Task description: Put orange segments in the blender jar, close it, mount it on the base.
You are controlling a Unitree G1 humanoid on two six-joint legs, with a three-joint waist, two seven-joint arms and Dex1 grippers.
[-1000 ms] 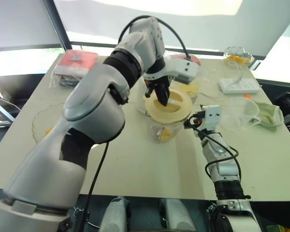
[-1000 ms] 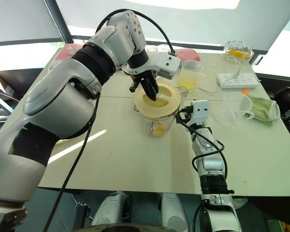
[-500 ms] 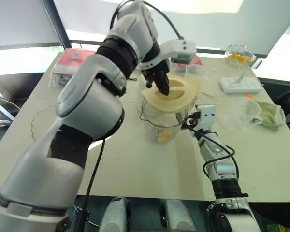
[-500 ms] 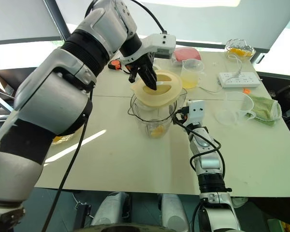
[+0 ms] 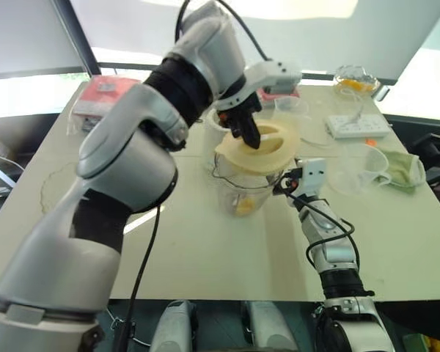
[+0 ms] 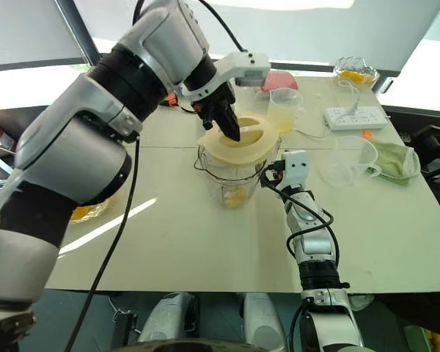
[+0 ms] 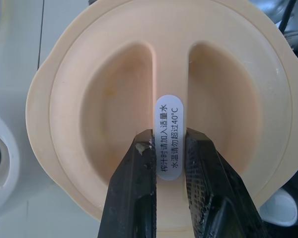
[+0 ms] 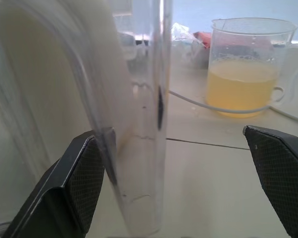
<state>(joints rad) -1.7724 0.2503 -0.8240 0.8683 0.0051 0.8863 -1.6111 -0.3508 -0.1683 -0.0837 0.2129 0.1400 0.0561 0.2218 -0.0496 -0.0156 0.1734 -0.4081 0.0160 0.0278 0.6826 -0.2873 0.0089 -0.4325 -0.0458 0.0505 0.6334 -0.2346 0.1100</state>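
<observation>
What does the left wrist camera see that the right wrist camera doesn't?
Left wrist view: the cream lid with a white label, its middle ridge pinched by the left fingers. Right wrist view: the clear jar wall up close, a cup of yellow juice farther off, and the right fingers spread wide. Both: the pale table.

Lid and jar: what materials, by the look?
Lid: probably plastic, opaque cream, matte, with a smooth moulded rib and rim. Jar: clear and glossy, orange segments visible through the wall; glass or plastic, can't tell.
</observation>
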